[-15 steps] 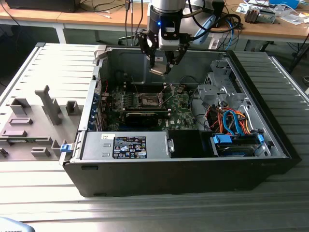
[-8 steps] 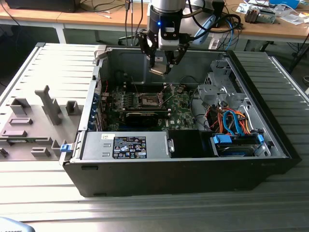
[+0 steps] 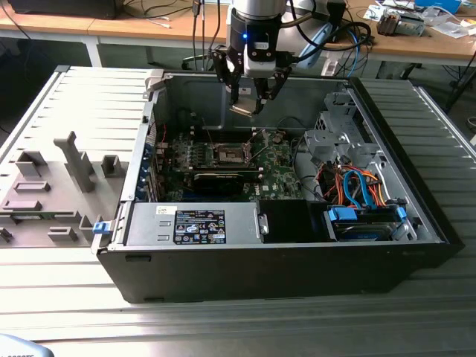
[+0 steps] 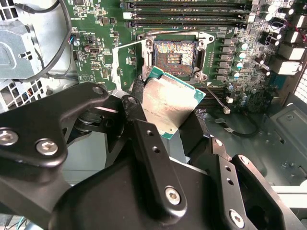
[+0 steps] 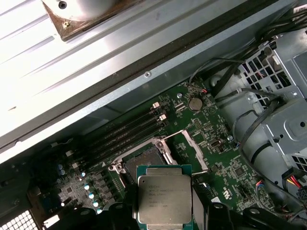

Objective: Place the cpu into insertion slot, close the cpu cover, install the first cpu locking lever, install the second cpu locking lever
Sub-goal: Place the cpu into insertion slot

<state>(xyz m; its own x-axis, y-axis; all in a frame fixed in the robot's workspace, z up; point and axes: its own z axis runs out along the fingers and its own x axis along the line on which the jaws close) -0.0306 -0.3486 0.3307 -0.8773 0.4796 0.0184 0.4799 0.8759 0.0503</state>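
My gripper (image 3: pixel 251 100) clamps the flat, square, dull-silver cpu (image 4: pixel 168 108) by its edges; in the exterior view, the dark-centred, metal-rimmed slot (image 3: pixel 230 154) lies at its 6 o'clock, apart.

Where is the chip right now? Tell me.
In both wrist views the chip is clamped in the gripper, above the open socket on the green board.

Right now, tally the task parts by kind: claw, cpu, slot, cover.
claw: 1
cpu, held in the claw: 1
slot, empty: 1
cover, swung open: 1
Total: 4
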